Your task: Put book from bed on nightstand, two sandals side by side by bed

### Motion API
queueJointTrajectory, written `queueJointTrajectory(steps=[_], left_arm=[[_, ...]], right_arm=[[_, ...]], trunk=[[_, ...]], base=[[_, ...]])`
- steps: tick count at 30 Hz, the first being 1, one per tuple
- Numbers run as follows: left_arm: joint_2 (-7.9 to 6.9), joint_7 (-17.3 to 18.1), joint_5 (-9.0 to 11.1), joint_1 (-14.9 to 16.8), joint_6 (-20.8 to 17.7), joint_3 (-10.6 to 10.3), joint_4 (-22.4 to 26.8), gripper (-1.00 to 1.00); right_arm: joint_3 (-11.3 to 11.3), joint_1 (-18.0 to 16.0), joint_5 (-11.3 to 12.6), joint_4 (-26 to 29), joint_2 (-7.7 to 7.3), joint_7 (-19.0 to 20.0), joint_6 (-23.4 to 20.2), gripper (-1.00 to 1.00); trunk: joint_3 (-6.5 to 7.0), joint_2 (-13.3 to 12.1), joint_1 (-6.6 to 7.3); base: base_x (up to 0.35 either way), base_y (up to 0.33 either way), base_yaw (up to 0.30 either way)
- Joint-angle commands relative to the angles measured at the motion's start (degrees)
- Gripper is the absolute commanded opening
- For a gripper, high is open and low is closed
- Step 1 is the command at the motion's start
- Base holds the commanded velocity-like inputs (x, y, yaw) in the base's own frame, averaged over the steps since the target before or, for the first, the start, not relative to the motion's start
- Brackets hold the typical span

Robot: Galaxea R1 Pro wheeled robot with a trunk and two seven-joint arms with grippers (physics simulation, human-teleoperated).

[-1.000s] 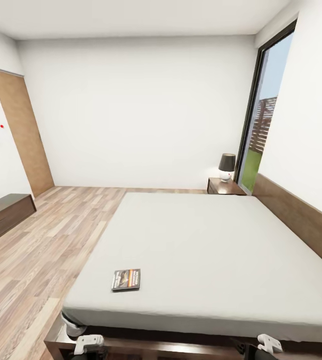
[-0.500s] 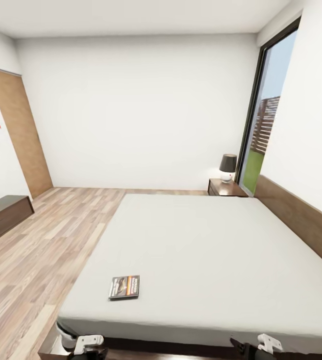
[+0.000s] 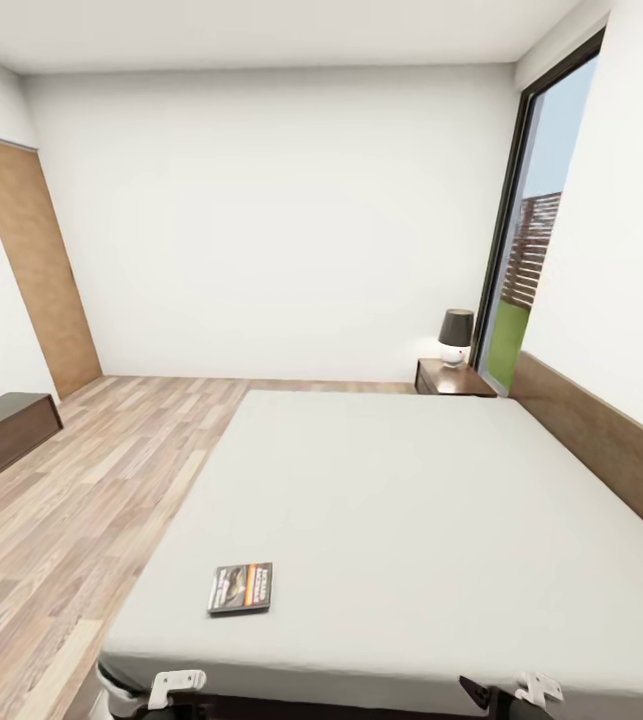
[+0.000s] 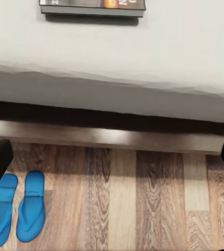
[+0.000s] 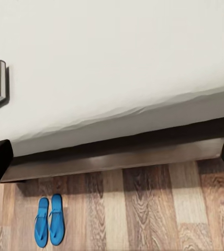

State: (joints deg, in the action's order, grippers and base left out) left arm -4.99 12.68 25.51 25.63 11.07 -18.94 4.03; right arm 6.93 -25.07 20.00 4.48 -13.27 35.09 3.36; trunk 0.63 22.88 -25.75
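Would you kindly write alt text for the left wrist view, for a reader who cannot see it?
Two blue sandals lie side by side on the wood plank floor, apart from the dark frame of the bed. On the pale mattress beyond lies a book, cut off by the picture's edge.

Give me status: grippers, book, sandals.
Both grippers open, empty. Dark orange-banded paperback flat on pale mattress. Bright blue flip-flops paired beside dark bed frame.

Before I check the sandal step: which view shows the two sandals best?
The left wrist view: the two sandals appear large, lying side by side on the wood floor near the bed frame. The right wrist view shows the pair whole but smaller. The head view looks over the mattress and book.
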Motion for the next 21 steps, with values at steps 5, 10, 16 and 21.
queueJointTrajectory(steps=[5, 10, 16, 21], left_arm=[[-0.02, 0.2, 0.6, 0.0, 0.2, -0.5, -0.1, 1.0], [-0.02, 0.2, 0.6, 0.0, 0.2, -0.5, -0.1, 1.0], [-0.02, 0.2, 0.6, 0.0, 0.2, -0.5, -0.1, 1.0], [-0.02, 0.2, 0.6, 0.0, 0.2, -0.5, -0.1, 1.0]], right_arm=[[0.5, 0.0, -0.3, -0.1, 0.0, 0.2, 0.2, 1.0], [0.5, 0.0, -0.3, -0.1, 0.0, 0.2, 0.2, 1.0], [0.5, 0.0, -0.3, -0.1, 0.0, 0.2, 0.2, 1.0], [0.5, -0.1, -0.3, -0.1, 0.0, 0.2, 0.2, 1.0]], trunk=[[-0.03, 0.0, -0.03], [-0.03, 0.0, -0.03], [-0.03, 0.0, -0.03], [-0.03, 0.0, -0.03]], base=[[0.068, -0.115, 0.0], [0.034, -0.016, 0.0], [0.242, -0.002, 0.0], [0.322, 0.0, 0.0]])
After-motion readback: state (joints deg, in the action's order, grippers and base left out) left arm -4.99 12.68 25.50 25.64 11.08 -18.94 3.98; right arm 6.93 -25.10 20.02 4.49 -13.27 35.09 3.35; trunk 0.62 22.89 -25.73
